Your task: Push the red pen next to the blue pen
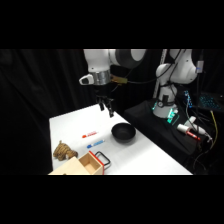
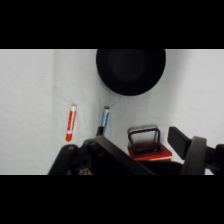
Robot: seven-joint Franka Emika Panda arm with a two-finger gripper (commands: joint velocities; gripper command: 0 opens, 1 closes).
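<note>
The red pen (image 1: 89, 134) lies on the white table (image 1: 150, 155), left of the black bowl (image 1: 123, 132). The blue pen (image 1: 95, 144) lies a short way nearer the front, apart from it. My gripper (image 1: 106, 107) hangs open in the air above the table's far part, behind the bowl and clear of both pens. In the wrist view the red pen (image 2: 71, 122) and the blue pen (image 2: 105, 120) lie roughly parallel with a gap between them, below the bowl (image 2: 131, 70). The gripper (image 2: 132, 159) holds nothing.
A wooden box (image 1: 89, 163) with a black wire handle (image 1: 102, 159) stands at the front edge; the box (image 2: 148, 148) also shows in the wrist view. A brown lumpy object (image 1: 64, 151) lies at the front left. Cables and tools (image 1: 190, 131) lie right of the table.
</note>
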